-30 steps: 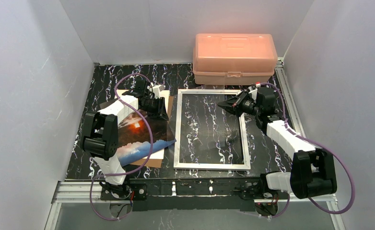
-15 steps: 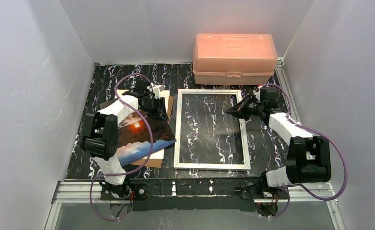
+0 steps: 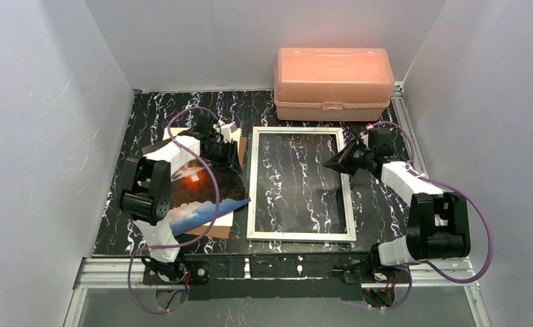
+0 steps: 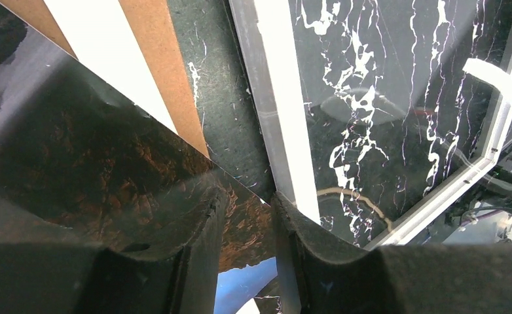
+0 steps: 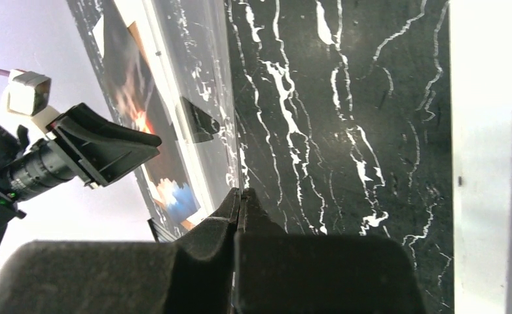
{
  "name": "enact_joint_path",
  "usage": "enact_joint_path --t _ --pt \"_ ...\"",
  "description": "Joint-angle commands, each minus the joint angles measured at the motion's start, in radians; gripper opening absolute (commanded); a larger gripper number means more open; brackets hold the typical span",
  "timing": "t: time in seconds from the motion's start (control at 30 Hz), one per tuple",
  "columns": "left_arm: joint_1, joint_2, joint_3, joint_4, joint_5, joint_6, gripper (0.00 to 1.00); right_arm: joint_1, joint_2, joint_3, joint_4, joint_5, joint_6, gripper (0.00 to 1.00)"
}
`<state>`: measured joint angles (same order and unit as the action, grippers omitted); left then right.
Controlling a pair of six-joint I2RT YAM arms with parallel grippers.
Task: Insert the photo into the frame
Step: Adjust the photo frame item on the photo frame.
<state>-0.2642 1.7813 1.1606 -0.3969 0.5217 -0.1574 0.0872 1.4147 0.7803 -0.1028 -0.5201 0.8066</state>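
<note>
The photo (image 3: 192,194), dark clouds with an orange glow, lies left of the frame on a brown board (image 3: 219,229). Its corner (image 4: 240,216) shows between the fingers of my left gripper (image 4: 247,196), which stands open by the photo's near right corner (image 3: 228,162). The white frame (image 3: 252,184) lies flat mid-table, its left rail (image 4: 283,111) just right of those fingers. My right gripper (image 3: 327,163) is at the frame's right rail, shut on the thin edge of the clear pane (image 5: 201,78) at its tips (image 5: 240,191). The pane stands tilted up.
A pink plastic box (image 3: 333,73) stands at the back, just behind the frame. White walls close in the left, right and back. A white sheet (image 4: 103,46) and the brown board (image 4: 158,59) stick out beyond the photo. The frame's right rail (image 5: 482,131) lies beside my right gripper.
My right gripper has drawn back to the right and a little nearer, from over the frame's inside to its right rail. The left gripper has stayed by the photo's corner.
</note>
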Motion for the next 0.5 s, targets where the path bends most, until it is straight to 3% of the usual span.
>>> enact_joint_path --t 0.0,0.47 --pt "-0.005 -0.005 0.024 -0.011 0.027 0.003 0.31 -0.001 -0.004 -0.035 0.019 0.048 -0.026 0.01" --pt "-0.012 -0.013 0.024 -0.020 0.027 0.016 0.31 -0.024 -0.005 -0.056 0.055 0.083 -0.042 0.01"
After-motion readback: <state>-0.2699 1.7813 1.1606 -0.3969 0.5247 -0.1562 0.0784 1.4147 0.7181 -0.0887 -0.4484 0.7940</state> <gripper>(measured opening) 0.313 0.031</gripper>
